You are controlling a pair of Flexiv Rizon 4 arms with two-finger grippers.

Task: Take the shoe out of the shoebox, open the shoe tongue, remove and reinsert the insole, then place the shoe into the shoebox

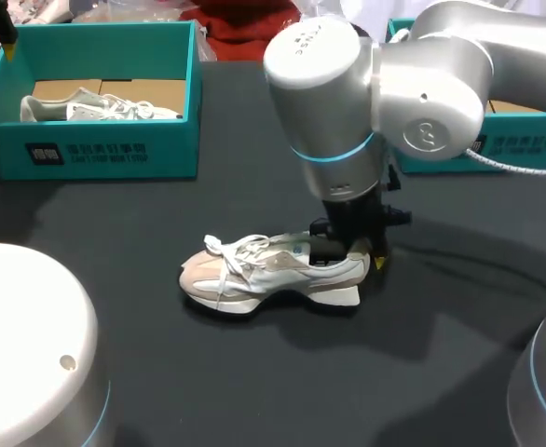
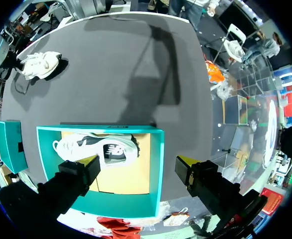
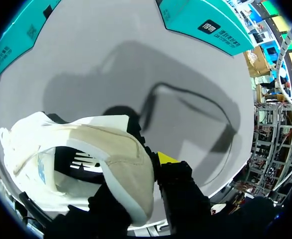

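Arm from right [image 1: 348, 112], vertical over shoe [image 1: 254, 275], fingers [image 3: 167, 158] pinching heel [image 1: 352, 279].

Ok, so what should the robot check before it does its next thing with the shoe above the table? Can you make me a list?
1. Shoe out of its box: ok. The shoe hangs just above the table.
2. Grip: ok. The right pincer is shut on the shoe's heel.
3. Inside of the shoe ready: cannot tell. Its opening shows, but not all of the inside.
4. Other pincer free: ok. The left pincer is open and empty, above the shoebox.
5. That shoebox empty: not ok. A second shoe lies in it.
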